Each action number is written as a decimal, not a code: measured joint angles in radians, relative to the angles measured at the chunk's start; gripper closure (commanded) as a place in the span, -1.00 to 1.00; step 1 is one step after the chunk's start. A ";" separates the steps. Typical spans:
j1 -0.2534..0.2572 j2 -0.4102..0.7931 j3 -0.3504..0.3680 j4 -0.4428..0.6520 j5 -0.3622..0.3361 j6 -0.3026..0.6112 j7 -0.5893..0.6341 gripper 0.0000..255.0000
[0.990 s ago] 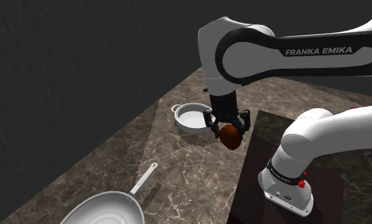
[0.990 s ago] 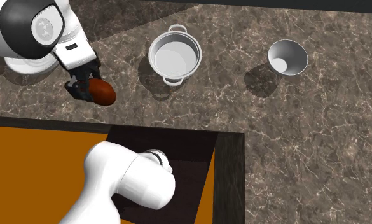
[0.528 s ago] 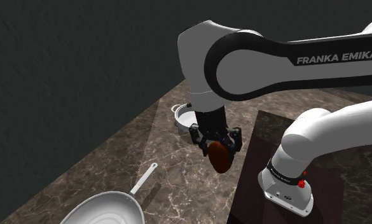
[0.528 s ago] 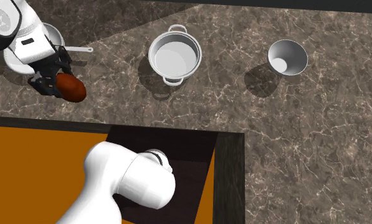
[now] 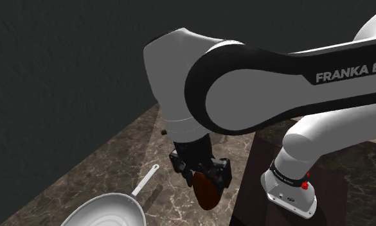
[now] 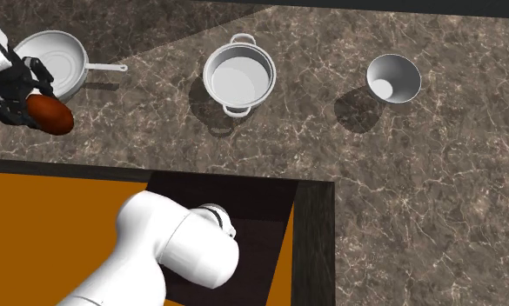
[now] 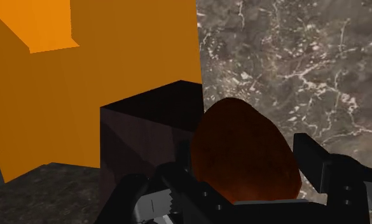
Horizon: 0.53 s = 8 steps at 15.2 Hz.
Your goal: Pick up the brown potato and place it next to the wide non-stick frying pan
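Observation:
The brown potato (image 5: pixel 206 190) hangs above the marble counter, clasped in my black gripper (image 5: pixel 204 180), which is shut on it. In the second exterior view the potato (image 6: pixel 50 113) and gripper (image 6: pixel 35 103) are at the far left, just beside the frying pan (image 6: pixel 54 63), on the side nearer the counter's front edge. In the shoulder view the pan (image 5: pixel 106 212) lies at the lower left, its handle pointing up and right toward the potato. In the wrist view the potato (image 7: pixel 245 156) sits between the fingers, over the counter's edge beside the dark stand.
A two-handled pot (image 6: pixel 237 81) stands mid-counter and a small bowl (image 6: pixel 393 77) farther to the second exterior view's right. The dark stand (image 6: pixel 244 200) and an orange floor (image 6: pixel 61 226) lie below the counter's front edge. A dark wall backs the counter.
The arm has carried the potato away from the pot and toward the frying pan, leftward in the second exterior view and lower in the shoulder view. The grip has stayed shut.

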 measured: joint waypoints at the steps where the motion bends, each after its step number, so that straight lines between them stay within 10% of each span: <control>1: -0.026 0.031 0.045 0.033 -0.002 0.015 0.027 1.00; 5: -0.135 0.131 0.228 0.153 -0.019 0.058 0.133 1.00; 8: -0.310 0.197 0.467 0.265 -0.035 0.092 0.224 1.00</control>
